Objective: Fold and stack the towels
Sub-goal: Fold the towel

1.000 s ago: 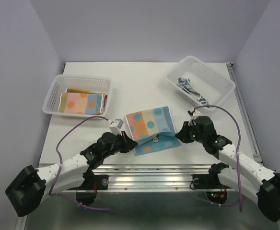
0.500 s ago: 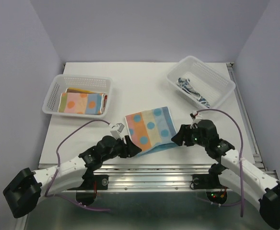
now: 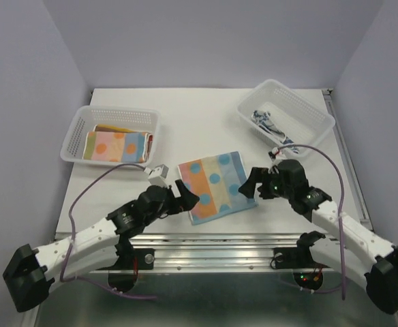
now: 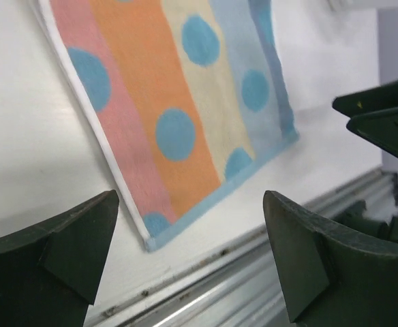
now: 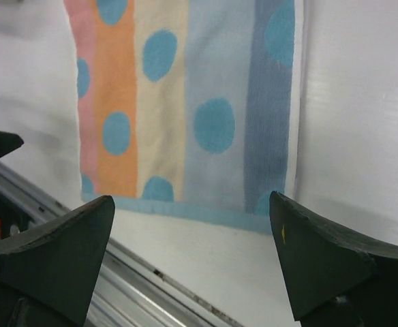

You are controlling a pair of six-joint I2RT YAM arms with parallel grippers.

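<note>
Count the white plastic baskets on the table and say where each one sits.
2. The left basket sits at the table's left side, holding folded towels; the right basket sits far right, holding a crumpled blue-white towel. None appears hidden.

1. A white bench is boxed in on 3 sides.
2. Pale lavender walls rise at its far, left and right edges.
3. An aluminium rail runs along the near edge.
4. Light is soft, even.
</note>
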